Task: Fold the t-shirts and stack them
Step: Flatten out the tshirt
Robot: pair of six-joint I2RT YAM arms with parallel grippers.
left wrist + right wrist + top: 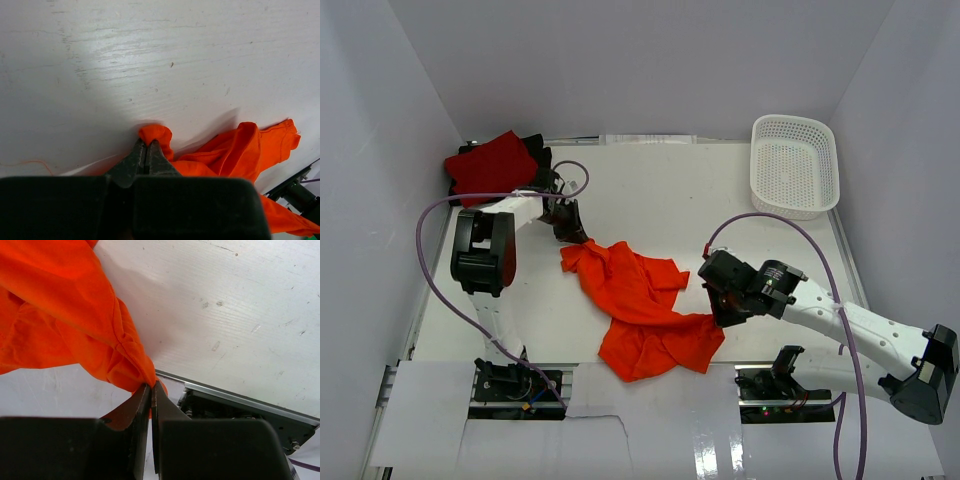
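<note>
The bright orange t-shirt (pixel 640 305) lies crumpled mid-table, stretched between my two grippers. My left gripper (pixel 572 235) is shut on its far left corner; in the left wrist view a small fold of orange t-shirt cloth (pixel 156 134) pokes out past the closed left gripper (pixel 146 145). My right gripper (pixel 722 312) is shut on the shirt's near right edge; the orange t-shirt (pixel 75 320) hangs from the pinched right gripper (pixel 151 386). A folded crimson red t-shirt (pixel 492 165) rests at the far left corner on top of a black t-shirt (pixel 537 152), which is mostly hidden.
A white perforated basket (pixel 794 165) stands at the far right corner. White walls close in the table on three sides. The arm bases (pixel 515 385) and a metal rail (pixel 240 400) sit along the near edge.
</note>
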